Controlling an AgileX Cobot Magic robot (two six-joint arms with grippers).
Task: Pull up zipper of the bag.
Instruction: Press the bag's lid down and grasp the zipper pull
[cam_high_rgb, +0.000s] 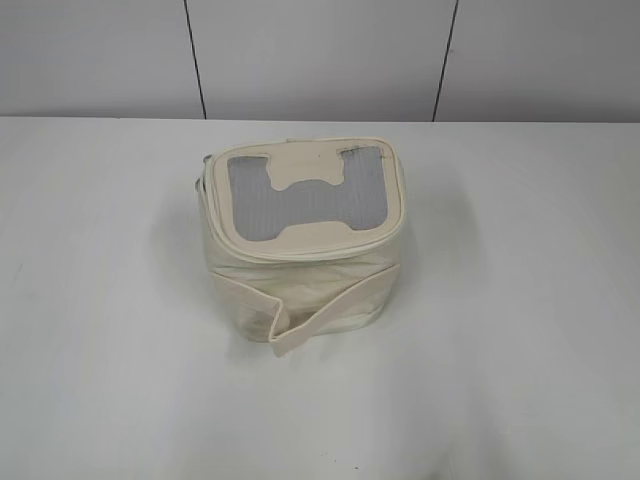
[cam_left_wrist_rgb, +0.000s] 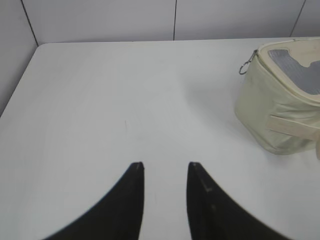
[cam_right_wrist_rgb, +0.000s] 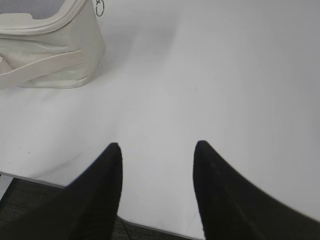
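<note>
The small boxy cream-white bag (cam_high_rgb: 300, 270) stands in the middle of the white table, its lid with a grey mesh window and bone-shaped patch (cam_high_rgb: 305, 195) facing up. A wide cream strap (cam_high_rgb: 330, 312) wraps its front side. The zipper track (cam_high_rgb: 300, 250) runs round the lid's rim. A silver ring pull shows at the bag's corner in the left wrist view (cam_left_wrist_rgb: 244, 67) and another in the right wrist view (cam_right_wrist_rgb: 99, 7). My left gripper (cam_left_wrist_rgb: 165, 165) is open over bare table, left of the bag (cam_left_wrist_rgb: 280, 105). My right gripper (cam_right_wrist_rgb: 157, 146) is open near the table's front edge, right of the bag (cam_right_wrist_rgb: 50, 50). Neither gripper shows in the exterior view.
The white table (cam_high_rgb: 520, 300) ends at a grey panelled wall (cam_high_rgb: 320, 55) behind the bag. In the right wrist view the table's front edge (cam_right_wrist_rgb: 150, 226) lies just under the fingers, with dark floor below. The table's left edge and wall corner show in the left wrist view (cam_left_wrist_rgb: 20, 75).
</note>
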